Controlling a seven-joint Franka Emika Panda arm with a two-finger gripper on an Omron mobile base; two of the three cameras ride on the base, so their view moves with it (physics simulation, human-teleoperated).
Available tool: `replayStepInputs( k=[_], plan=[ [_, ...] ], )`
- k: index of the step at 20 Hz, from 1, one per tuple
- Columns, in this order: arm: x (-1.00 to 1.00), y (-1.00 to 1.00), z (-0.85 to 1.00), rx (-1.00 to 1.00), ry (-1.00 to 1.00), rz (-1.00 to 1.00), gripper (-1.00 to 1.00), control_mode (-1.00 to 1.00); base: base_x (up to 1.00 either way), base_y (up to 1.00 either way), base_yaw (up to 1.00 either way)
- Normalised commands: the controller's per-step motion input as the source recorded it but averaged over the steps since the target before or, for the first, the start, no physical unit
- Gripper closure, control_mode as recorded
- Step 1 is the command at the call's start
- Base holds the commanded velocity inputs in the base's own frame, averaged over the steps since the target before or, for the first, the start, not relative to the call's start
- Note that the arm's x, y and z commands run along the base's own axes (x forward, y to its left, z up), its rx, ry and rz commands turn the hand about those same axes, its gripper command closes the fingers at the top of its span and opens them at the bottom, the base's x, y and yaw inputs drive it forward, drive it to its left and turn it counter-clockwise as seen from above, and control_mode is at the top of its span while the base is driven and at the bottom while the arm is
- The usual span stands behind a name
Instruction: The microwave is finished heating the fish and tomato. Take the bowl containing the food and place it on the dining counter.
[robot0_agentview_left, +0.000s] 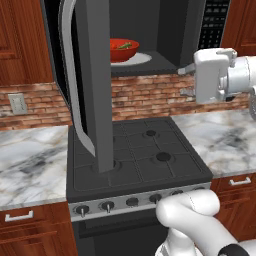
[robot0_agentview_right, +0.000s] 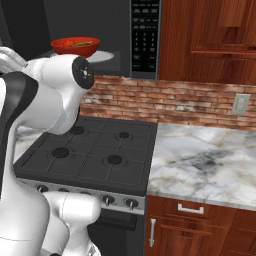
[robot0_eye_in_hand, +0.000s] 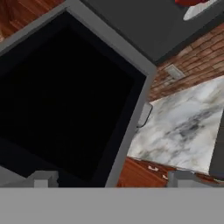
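Pincer (robot0_agentview_left: 186, 80) hanging up at the right of the open microwave (robot0_agentview_left: 165, 30), level with its floor, two short fingers pointing left toward the cavity. Wide apart and holding nothing, judging by the tips at both bottom corners of the hand view, with the big black glass door (robot0_eye_in_hand: 65, 100) between them. Door (robot0_agentview_left: 95, 85) swung far out, sticking forward over the black stove (robot0_agentview_left: 140, 155). Inside, bright red bowl (robot0_agentview_left: 122, 50) sitting on a white turntable plate (robot0_agentview_left: 139, 59), well left of the pincer, something green poking up in it. Same bowl (robot0_agentview_right: 75, 46) from the other side, just above the arm's white elbow, keypad strip (robot0_agentview_right: 145, 35) to its right. Marble countertop (robot0_agentview_right: 200, 160) either side of the stove, brick wall (robot0_agentview_right: 175, 102) behind, wall outlet (robot0_agentview_right: 241, 104) on it.
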Motion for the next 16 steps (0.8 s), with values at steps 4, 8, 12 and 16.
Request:
replayStepInputs(
  k=[4, 8, 12, 16],
  plan=[
    [0.42, -0.74, 0.09, 0.02, 0.12, -0.48, -1.00, -1.00, 0.00, 0.00, 0.00],
    [0.87, -0.18, 0.00, 0.00, 0.10, -0.26, -1.00, -1.00, 0.00, 0.00, 0.00],
    [0.26, -0.06, 0.00, 0.04, 0.11, 0.00, -1.00, -1.00, 0.00, 0.00, 0.00],
    [0.92, -0.01, 0.00, 0.05, 0.12, -0.04, -1.00, -1.00, 0.00, 0.00, 0.00]
  ],
)
